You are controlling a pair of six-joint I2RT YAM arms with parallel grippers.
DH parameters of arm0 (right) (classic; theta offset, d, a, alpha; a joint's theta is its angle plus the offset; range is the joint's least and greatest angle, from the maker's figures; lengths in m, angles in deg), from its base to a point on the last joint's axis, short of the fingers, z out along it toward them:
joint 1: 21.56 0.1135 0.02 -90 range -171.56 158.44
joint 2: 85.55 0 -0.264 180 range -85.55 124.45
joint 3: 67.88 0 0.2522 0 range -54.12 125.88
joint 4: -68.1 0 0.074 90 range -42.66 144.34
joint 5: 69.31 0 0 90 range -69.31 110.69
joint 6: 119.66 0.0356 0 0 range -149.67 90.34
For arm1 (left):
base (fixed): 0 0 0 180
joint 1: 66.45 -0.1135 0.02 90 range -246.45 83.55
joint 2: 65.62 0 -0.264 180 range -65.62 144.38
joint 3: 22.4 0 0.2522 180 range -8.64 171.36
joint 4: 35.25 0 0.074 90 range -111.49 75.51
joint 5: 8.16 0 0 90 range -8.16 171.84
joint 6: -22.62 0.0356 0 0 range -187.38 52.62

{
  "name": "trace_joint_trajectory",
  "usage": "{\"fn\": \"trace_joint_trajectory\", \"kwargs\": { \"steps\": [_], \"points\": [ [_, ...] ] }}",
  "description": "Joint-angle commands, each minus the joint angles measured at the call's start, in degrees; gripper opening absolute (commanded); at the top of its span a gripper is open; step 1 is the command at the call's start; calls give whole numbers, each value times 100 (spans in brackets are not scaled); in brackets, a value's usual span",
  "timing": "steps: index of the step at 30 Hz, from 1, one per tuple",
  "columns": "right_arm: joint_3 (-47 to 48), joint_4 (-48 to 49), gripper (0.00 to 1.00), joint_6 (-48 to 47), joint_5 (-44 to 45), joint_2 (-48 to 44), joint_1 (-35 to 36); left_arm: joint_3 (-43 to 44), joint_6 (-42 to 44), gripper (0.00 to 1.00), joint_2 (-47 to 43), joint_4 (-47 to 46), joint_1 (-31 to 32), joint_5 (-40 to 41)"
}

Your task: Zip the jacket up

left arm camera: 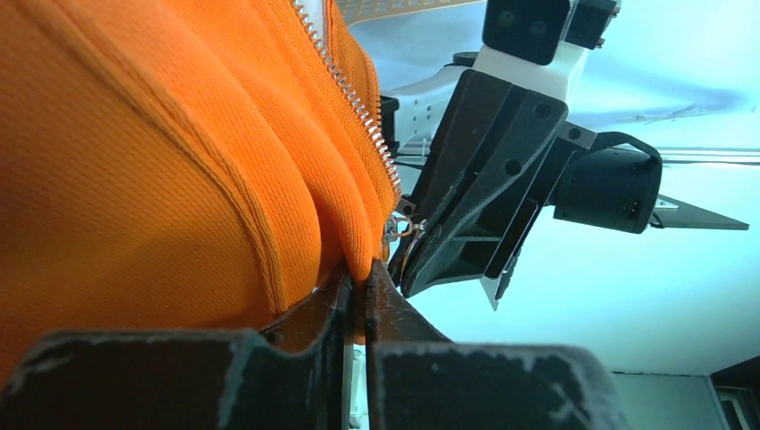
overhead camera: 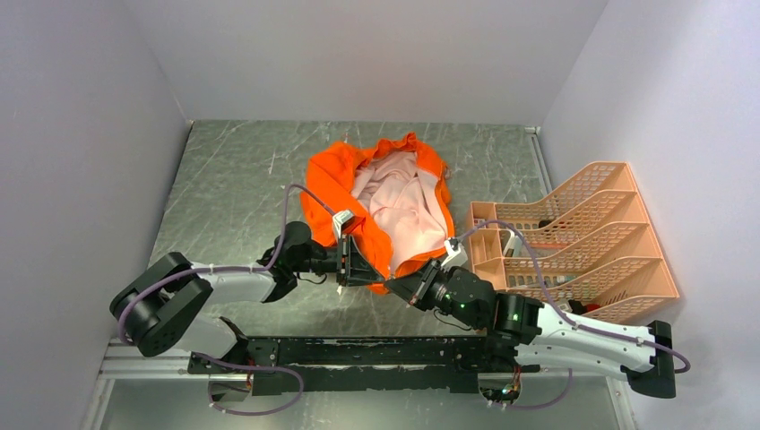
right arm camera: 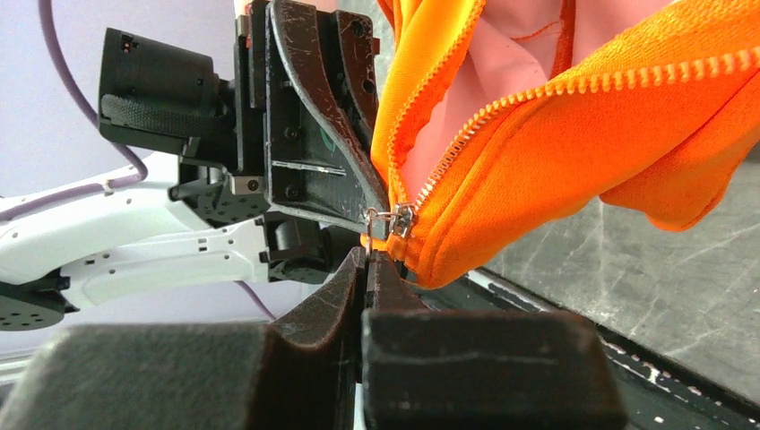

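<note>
The orange jacket [overhead camera: 333, 184] lies open on the table, its pale pink lining [overhead camera: 403, 206] up, and its near hem is lifted between both grippers. My left gripper [overhead camera: 358, 267] is shut on the hem fabric [left arm camera: 363, 251] beside the zipper teeth [left arm camera: 345, 85]. My right gripper [overhead camera: 405, 287] is shut on the metal zipper pull [right arm camera: 371, 231], just below the slider [right arm camera: 401, 219] at the bottom of the zipper. The two zipper rows [right arm camera: 502, 103] spread apart above the slider. The two grippers almost touch.
A peach basket rack [overhead camera: 574, 237] stands at the right, close to my right arm. The grey walls close in the left, back and right sides. The black base rail [overhead camera: 358, 354] runs along the near edge.
</note>
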Motion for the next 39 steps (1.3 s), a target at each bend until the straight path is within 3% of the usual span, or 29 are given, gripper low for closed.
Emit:
{"fn": "trace_joint_trajectory", "kwargs": {
  "steps": [1, 15, 29, 39],
  "points": [
    [255, 191, 0, -378, 436, -44, 32, 255, 605, 8, -287, 701, 110, -163],
    [614, 468, 0, -1004, 472, 25, -136, 806, 2451, 8, -941, 3283, 145, 157],
    [748, 501, 0, -380, -350, 194, -357, 859, 3405, 8, -1097, 3905, 230, 541],
    [598, 1252, 0, -73, -1760, 917, -1413, 873, 4064, 8, -1400, 4264, 344, 662]
  ]
}}
